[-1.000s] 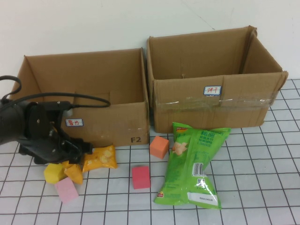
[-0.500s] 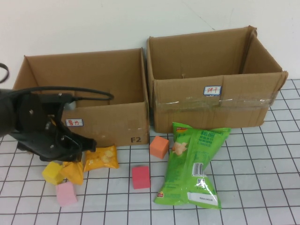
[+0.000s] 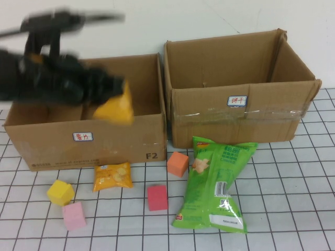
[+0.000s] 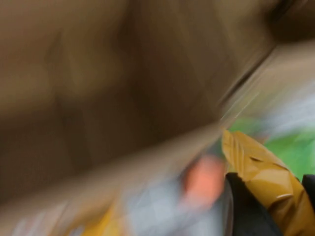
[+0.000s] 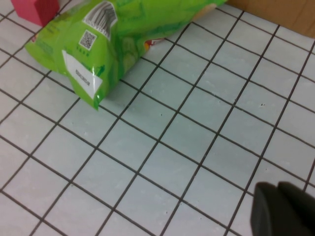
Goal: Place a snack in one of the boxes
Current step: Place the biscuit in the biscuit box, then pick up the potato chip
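My left gripper is shut on a small yellow-orange snack packet and holds it in the air above the left cardboard box. In the left wrist view the packet sits between the black fingers, with the blurred box below. A second orange snack packet lies on the table in front of that box. A large green chip bag lies in front of the right box. My right gripper is shut and empty, low over the tiles near the green bag.
Foam cubes lie on the gridded table: yellow, pink, red and orange. Both boxes stand open-topped against the back wall.
My left gripper rose from the table by the yellow and pink cubes to above the left box, taking one orange packet with it. The other packet stayed on the table.
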You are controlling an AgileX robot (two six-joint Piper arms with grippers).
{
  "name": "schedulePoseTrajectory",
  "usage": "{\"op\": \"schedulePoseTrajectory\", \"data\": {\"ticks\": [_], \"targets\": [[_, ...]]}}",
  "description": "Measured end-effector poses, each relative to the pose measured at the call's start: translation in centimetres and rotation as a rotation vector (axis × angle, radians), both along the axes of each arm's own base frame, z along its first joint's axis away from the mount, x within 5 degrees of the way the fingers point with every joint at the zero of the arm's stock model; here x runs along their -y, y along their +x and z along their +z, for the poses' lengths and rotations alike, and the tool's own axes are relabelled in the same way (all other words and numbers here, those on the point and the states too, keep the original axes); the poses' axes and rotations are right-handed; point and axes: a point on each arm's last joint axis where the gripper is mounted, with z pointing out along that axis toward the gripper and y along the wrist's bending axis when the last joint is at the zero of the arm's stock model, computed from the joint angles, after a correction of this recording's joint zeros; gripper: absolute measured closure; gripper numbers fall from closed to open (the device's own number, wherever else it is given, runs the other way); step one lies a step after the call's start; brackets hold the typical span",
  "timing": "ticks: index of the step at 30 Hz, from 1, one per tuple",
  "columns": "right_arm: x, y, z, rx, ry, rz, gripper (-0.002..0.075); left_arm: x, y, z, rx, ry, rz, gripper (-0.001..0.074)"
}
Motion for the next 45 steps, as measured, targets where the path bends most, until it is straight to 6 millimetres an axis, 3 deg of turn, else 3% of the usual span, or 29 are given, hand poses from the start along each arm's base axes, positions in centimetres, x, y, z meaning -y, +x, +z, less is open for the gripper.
{"op": "schedulePoseTrajectory", "data": {"ticks": [7, 9, 14, 16, 21, 23, 25, 28, 32, 34, 41, 45], "targets": [[0.0, 0.0, 0.1, 0.005, 0.008, -0.006, 0.0727, 6.0, 4.2, 4.4, 0.275, -0.150, -0.146, 0.0538], [0.0, 0.1, 0.1, 0.009, 0.007, -0.009, 0.0727, 7.8, 6.1, 4.6, 0.336, -0.163, -0.145, 0.0538], [0.0, 0.1, 0.1, 0.017, 0.010, -0.016, 0.0727, 11.2, 10.8, 2.2, 0.390, -0.170, -0.102, 0.0524], [0.1, 0.2, 0.2, 0.020, 0.009, -0.018, 0.0727, 12.0, 12.4, 0.8, 0.389, -0.161, -0.094, 0.0451], [0.0, 0.2, 0.2, 0.019, 0.011, -0.017, 0.0727, 13.7, 14.6, -3.4, 0.302, -0.125, -0.157, 0.0142], [0.0, 0.2, 0.2, 0.019, 0.011, -0.017, 0.0727, 14.0, 14.4, -3.6, 0.285, -0.101, -0.204, 0.0103], [0.0, 0.1, 0.1, 0.018, 0.006, -0.009, 0.0727, 14.0, 14.0, -3.0, 0.300, -0.056, -0.247, 0.0141], [0.0, 0.1, 0.1, 0.015, 0.003, -0.001, 0.0727, 13.2, 12.7, -0.6, 0.345, 0.036, -0.291, 0.0305], [0.0, 0.1, 0.1, 0.019, -0.001, 0.001, 0.0727, 10.7, 9.9, 3.9, 0.369, 0.193, -0.300, 0.0612], [0.0, 0.1, 0.1, 0.022, -0.002, 0.000, 0.0727, 9.2, 8.1, 5.9, 0.355, 0.288, -0.300, 0.0683], [0.0, 0.2, 0.2, 0.022, 0.014, -0.016, 0.0727, 4.8, 3.0, 9.8, 0.320, 0.448, -0.215, 0.0731], [-0.1, 0.3, 0.4, 0.024, 0.062, -0.036, 0.0710, 2.8, -0.3, 9.6, 0.346, 0.432, -0.163, 0.0735]]}}
